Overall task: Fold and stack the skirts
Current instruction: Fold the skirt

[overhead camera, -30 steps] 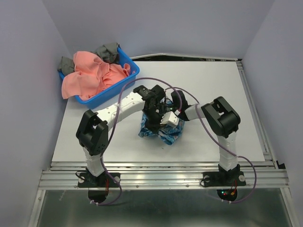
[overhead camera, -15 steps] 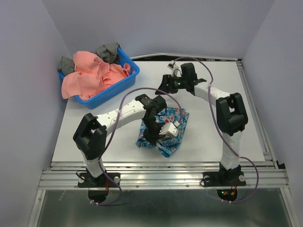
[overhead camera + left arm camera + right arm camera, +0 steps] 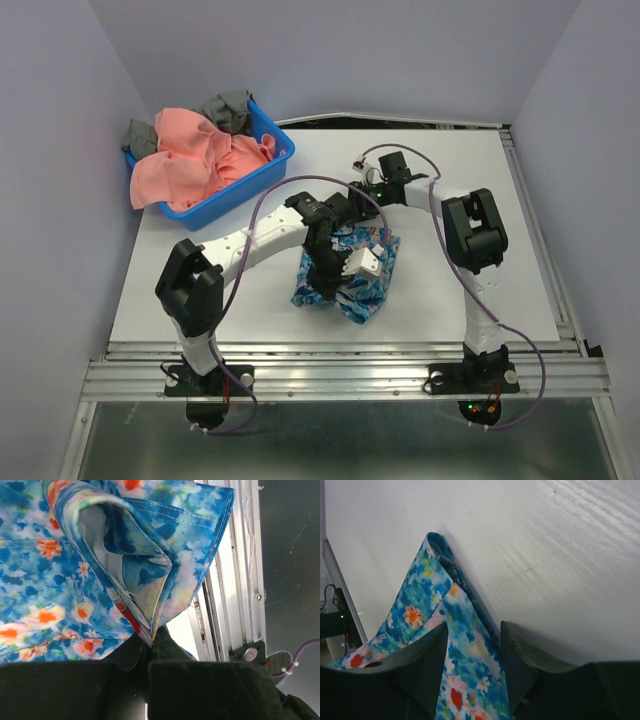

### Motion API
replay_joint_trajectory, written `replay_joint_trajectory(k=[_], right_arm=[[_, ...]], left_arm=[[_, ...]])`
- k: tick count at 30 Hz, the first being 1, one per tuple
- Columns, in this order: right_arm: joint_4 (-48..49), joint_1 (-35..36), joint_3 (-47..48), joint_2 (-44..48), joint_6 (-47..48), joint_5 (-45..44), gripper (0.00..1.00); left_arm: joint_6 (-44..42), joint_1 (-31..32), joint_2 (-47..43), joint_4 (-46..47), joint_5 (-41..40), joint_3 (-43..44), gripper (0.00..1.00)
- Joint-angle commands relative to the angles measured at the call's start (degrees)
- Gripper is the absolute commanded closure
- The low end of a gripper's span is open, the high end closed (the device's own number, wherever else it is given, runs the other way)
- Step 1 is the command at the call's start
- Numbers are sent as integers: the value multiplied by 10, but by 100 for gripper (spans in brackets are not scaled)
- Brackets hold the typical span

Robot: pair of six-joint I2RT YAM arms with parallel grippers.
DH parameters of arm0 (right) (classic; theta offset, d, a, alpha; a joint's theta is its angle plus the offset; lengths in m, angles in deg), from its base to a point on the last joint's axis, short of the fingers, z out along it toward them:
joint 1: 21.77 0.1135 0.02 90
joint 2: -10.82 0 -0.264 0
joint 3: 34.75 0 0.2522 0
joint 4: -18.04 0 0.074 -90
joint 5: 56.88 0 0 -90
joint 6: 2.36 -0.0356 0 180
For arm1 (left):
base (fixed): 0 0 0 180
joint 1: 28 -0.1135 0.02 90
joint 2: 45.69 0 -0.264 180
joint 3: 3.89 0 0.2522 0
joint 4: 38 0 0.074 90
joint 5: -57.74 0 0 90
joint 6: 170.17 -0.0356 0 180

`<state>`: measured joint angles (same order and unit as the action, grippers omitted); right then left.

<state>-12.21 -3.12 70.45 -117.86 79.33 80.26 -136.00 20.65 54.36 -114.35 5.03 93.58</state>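
Note:
The bright blue flowered skirt (image 3: 358, 296) lies bunched at the middle of the white table (image 3: 450, 285). My left gripper (image 3: 335, 280) is shut on a folded edge of it; in the left wrist view the cloth (image 3: 40, 580) runs up from my closed left gripper (image 3: 150, 639). My right gripper (image 3: 372, 218) sits at the skirt's far edge. In the right wrist view the right gripper (image 3: 474, 632) is open, with a strip of the flowered cloth (image 3: 420, 615) lying between its fingers. The salmon-pink skirt (image 3: 195, 155) is heaped in the basket.
The blue plastic basket (image 3: 240, 195) stands at the far left and also holds grey cloths (image 3: 228, 108). A metal rail (image 3: 340, 360) runs along the table's near edge. Purple cables loop over both arms.
The right arm swung out to the far side of the table, then came back to the skirt's far edge with its jaws narrowing. The left gripper kept its hold on the skirt.

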Motion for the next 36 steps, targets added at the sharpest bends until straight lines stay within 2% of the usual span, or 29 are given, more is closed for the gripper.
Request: replay_joint_trajectory(k=[1, 4, 16, 25, 31, 36], right_arm=[[-40, 26, -15, -17, 33, 8, 50], [-40, 46, -43, -5, 39, 26, 57], [-8, 106, -151, 58, 27, 57, 58], [2, 118, -165, 76, 19, 51, 58], [2, 128, -164, 75, 14, 55, 57], [2, 128, -159, 71, 11, 55, 58]], left_arm=[[32, 0, 9, -15, 20, 38, 96], [40, 0, 11, -13, 16, 46, 94], [39, 0, 23, -16, 0, 66, 90], [13, -15, 58, -12, -45, 100, 89], [18, -45, 100, 17, -80, 152, 89], [24, -50, 114, 61, -102, 150, 89]])
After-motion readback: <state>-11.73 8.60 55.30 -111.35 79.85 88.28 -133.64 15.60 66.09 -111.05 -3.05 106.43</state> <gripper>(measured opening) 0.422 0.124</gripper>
